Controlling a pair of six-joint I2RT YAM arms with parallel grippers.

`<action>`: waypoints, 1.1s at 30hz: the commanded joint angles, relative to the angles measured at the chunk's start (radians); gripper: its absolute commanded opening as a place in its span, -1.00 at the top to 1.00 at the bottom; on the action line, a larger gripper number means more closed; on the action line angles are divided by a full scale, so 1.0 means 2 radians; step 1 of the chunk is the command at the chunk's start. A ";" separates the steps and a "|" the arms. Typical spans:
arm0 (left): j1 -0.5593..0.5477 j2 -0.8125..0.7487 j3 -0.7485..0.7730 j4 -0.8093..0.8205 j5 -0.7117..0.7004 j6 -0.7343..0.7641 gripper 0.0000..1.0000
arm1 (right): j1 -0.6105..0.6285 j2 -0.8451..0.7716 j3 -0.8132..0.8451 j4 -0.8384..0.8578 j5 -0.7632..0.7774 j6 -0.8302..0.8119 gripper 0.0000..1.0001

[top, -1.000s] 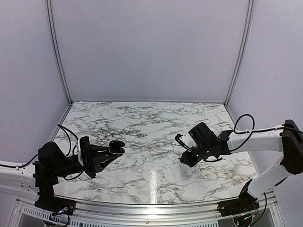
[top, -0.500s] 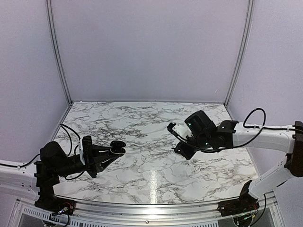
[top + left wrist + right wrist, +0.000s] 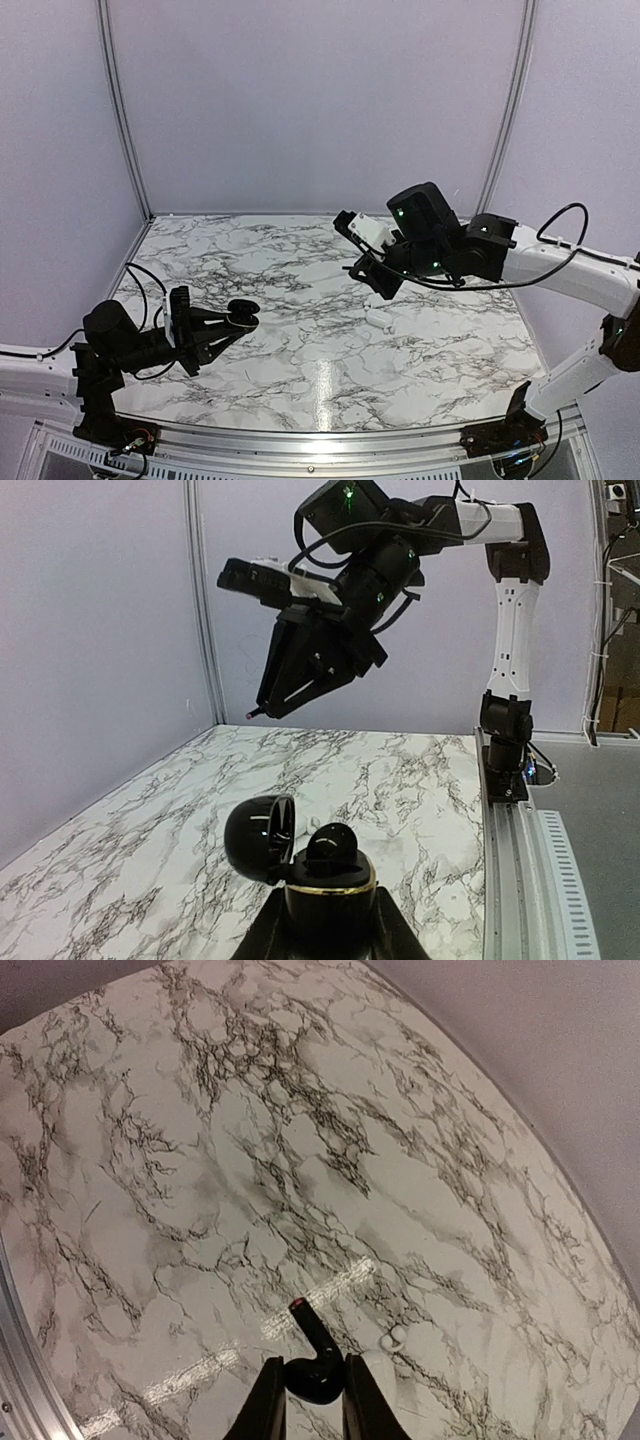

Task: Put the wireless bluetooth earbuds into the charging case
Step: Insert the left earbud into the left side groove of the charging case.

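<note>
The charging case (image 3: 326,898) is black with a gold rim, and its lid (image 3: 258,838) stands open to the left. My left gripper (image 3: 327,920) is shut on the case's body, high over the table's left side (image 3: 236,318). A rounded black bud (image 3: 333,844) sits in the case's top. My right gripper (image 3: 307,1372) is shut on a black earbud (image 3: 313,1335) whose red-tipped stem points away from the fingers. That gripper (image 3: 355,268) hangs high above the table's middle, well apart from the case (image 3: 244,311).
A small white object (image 3: 380,318) lies on the marble table (image 3: 300,360) below the right arm, and shows too in the right wrist view (image 3: 396,1338). Purple walls enclose the back and sides. A metal rail (image 3: 510,820) runs along the near edge.
My right arm has risen and swung left and toward the back with the earbud held. The left gripper and case have hardly moved.
</note>
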 commanded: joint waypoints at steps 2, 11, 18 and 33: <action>0.011 -0.002 -0.006 0.031 0.061 -0.021 1.00 | 0.043 0.015 0.070 -0.030 0.038 -0.049 0.79; 0.016 0.049 0.001 0.088 0.164 -0.026 1.00 | 0.149 0.014 0.129 -0.043 0.088 -0.097 0.79; 0.016 0.079 0.022 0.100 0.193 -0.030 1.00 | 0.248 0.039 0.169 -0.064 0.156 -0.142 0.79; 0.015 0.110 0.036 0.101 0.207 -0.051 1.00 | 0.333 0.126 0.230 -0.147 0.262 -0.156 0.79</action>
